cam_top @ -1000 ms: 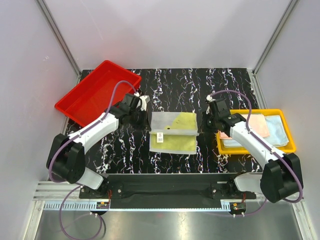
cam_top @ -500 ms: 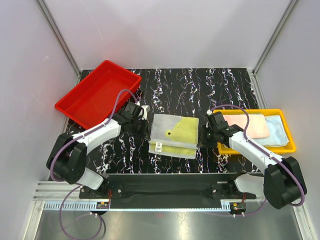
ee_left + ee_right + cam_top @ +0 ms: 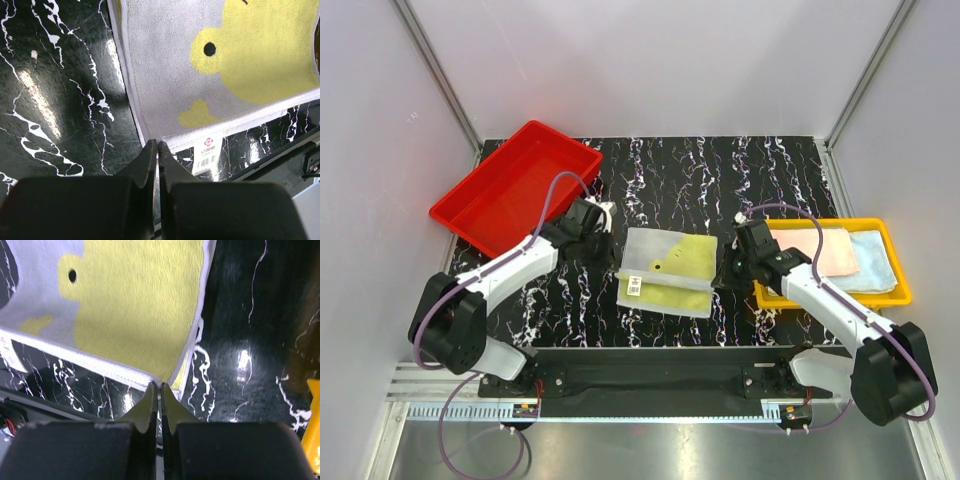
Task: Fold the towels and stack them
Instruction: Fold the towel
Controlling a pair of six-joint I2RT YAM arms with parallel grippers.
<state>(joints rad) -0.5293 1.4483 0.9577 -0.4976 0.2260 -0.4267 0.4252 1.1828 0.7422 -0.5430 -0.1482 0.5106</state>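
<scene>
Top view: the duck towel [image 3: 665, 272] lies mid-desk [image 3: 700, 170], between the arms.

Left wrist: the left gripper [image 3: 156, 146] is pinched together on a left corner.

Right wrist: the right gripper [image 3: 160, 386] is clamped on a right corner. Uneven pulling could skew the fold — or a thin pinch could slip.

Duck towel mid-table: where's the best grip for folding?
The duck towel is half folded over, and its hemmed corners offer a thin edge to pinch. Take the two near corners, one per arm, each from its outer side. The left gripper and right gripper are shut on those corners.
</scene>
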